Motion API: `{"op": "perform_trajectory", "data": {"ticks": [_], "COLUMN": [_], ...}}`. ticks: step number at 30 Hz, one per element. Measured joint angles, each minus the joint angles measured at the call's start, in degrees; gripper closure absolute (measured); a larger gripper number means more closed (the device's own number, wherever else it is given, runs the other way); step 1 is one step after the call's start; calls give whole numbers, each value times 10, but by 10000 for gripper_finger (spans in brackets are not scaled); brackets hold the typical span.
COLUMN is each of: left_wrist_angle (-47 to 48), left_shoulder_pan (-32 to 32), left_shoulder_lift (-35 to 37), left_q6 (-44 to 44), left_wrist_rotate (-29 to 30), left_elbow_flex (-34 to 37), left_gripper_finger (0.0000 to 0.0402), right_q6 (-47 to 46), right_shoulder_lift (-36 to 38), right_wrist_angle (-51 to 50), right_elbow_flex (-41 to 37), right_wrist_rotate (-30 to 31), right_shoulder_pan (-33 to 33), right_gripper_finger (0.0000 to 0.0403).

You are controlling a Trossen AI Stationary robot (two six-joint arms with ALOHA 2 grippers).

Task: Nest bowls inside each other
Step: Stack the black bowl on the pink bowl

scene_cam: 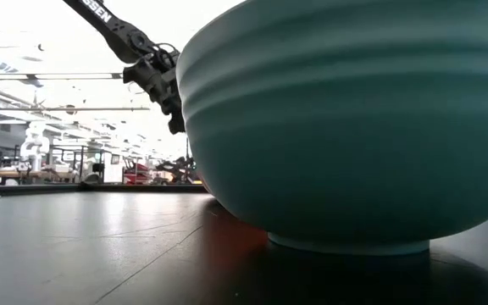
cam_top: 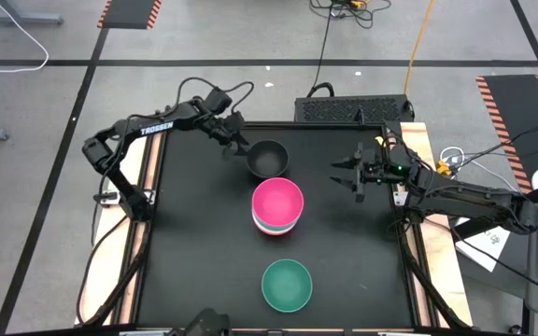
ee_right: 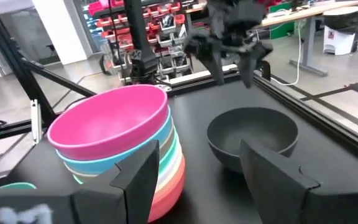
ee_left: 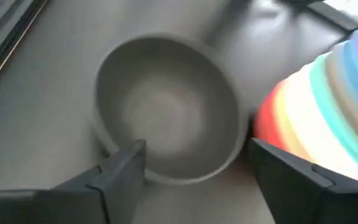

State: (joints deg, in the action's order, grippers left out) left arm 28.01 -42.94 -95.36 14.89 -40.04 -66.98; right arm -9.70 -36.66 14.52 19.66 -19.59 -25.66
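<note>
A black bowl (cam_top: 269, 159) stands upright on the table's far middle; the left wrist view looks down into the same black bowl (ee_left: 166, 118). My left gripper (cam_top: 239, 145) hovers open just above its left rim, clear of it, as the right wrist view shows the left gripper (ee_right: 232, 43) over the black bowl (ee_right: 253, 137). A stack of nested bowls (cam_top: 277, 207), magenta on top, stands at the table's middle. A lone teal bowl (cam_top: 287, 285) sits near the near edge. My right gripper (cam_top: 346, 173) waits open to the right of the black bowl.
The teal bowl (scene_cam: 346, 127) fills most of the low view, with the left arm (scene_cam: 155, 76) behind it. The table's raised rim (cam_top: 418, 271) runs along the right side. A dark box (cam_top: 353, 107) sits beyond the far edge. Bare mat (cam_top: 194, 243) lies left of the stack.
</note>
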Motion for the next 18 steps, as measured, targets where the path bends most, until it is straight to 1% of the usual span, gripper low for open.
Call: {"op": "perform_trajectory", "data": {"ticks": [2, 4, 9, 12, 18], "left_wrist_angle": [3, 8, 24, 34, 60], "left_shoulder_pan": [-2, -4, -8, -4, 20], "left_shoulder_lift": [-15, -30, -57, -60, -59], "left_q6": [0, -3, -5, -6, -6], "left_wrist_rotate": [17, 32, 59, 82, 89], "left_elbow_flex": [0, 0, 0, -6, -43], "left_gripper_finger": [99, 93, 92, 92, 92], "right_q6": [-2, -7, -26, -31, -31], "right_shoulder_lift": [0, 0, 0, 0, 0], "right_wrist_angle": [5, 7, 7, 7, 9], "right_elbow_flex": [0, 0, 0, 0, 0], "right_wrist_rotate": [0, 0, 0, 0, 0], "right_shoulder_pan": [3, 6, 7, 7, 7], "right_gripper_finger": [188, 188, 188, 188, 188]}}
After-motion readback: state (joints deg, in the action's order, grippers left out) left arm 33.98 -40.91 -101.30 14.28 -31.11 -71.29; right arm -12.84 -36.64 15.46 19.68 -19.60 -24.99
